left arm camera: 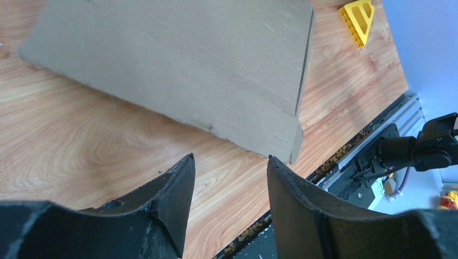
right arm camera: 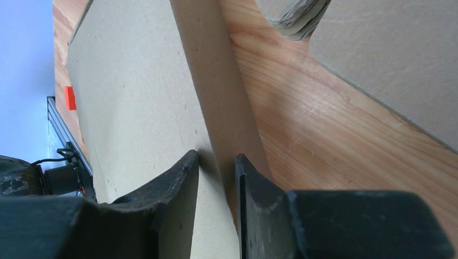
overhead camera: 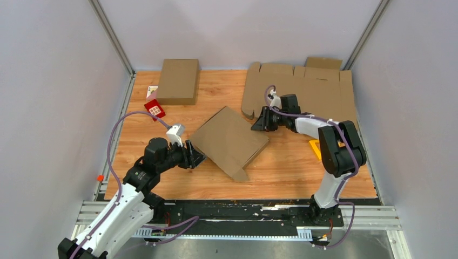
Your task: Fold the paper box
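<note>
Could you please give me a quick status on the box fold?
Left gripper open, just short of paper box. Right gripper astride box's edge, grip unclear. Stack of blanks beyond, not touching.

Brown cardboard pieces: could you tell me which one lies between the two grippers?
The partly folded brown cardboard box at centre; the closed carton sits far left, the flat blanks far right.
</note>
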Robot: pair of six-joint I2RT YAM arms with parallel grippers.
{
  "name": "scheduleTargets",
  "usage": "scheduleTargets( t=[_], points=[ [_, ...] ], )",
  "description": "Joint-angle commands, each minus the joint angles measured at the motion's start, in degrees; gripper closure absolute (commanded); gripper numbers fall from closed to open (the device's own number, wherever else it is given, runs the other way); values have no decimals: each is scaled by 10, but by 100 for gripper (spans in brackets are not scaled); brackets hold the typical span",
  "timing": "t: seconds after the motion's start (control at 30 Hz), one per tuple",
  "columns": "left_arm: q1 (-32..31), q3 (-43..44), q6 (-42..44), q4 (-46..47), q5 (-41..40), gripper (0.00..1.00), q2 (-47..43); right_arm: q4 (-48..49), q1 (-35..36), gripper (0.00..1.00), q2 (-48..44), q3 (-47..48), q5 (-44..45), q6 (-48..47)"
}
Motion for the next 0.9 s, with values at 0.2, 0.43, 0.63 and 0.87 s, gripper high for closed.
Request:
scheduleTargets(
  t=[0.2, 0.43, 0.63, 0.87],
  points=[
    [-2, -3, -1, 26, 7, 41, 9, 65, -64, 90, 39, -53, -24, 58],
    [-1, -35, -20, 73, 2, 43, 28, 119, -90, 96, 54, -74, -61, 106],
    [-2, -93, -68, 196, -7, 49, 86, 131, -106, 100, 58, -85, -55, 120],
    [-21, -124, -126, 386, -36, 95, 254, 121, -106, 100, 62, -80, -47, 111]
  ],
)
